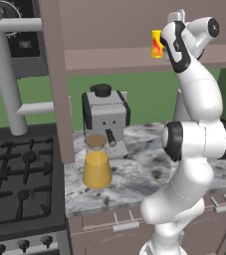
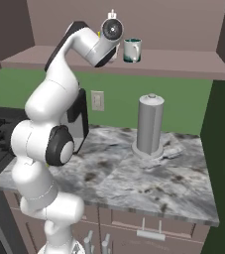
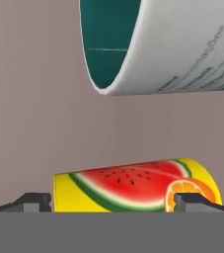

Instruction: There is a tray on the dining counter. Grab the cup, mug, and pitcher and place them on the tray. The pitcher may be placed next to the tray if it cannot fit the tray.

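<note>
Marbled stone makes the worktop (image 1: 134,174) nearest to the base, and on it the pitcher (image 1: 96,164) stands upright with orange-yellow liquid inside. It is just in front of a grey coffee machine (image 1: 105,119), and a black stove (image 1: 20,174) lies to its left. In the right base view, a grey upright cylinder (image 2: 149,124) stands on the same worktop, further to the right.

Higher and further back, a brownish shelf (image 2: 173,62) runs along the wall. The arm reaches up to this shelf. The gripper (image 3: 112,201) is open: its 2 dark fingertips (image 3: 32,201) stand wide apart, 1 on each side of the cup (image 3: 133,185), and I cannot tell if they touch it. The cup is yellow with a watermelon and orange picture; in the left base view it stands upright on the shelf, just beside the hand. The mug (image 2: 132,50) stands on the shelf close beside the cup, white outside and teal inside.
</note>
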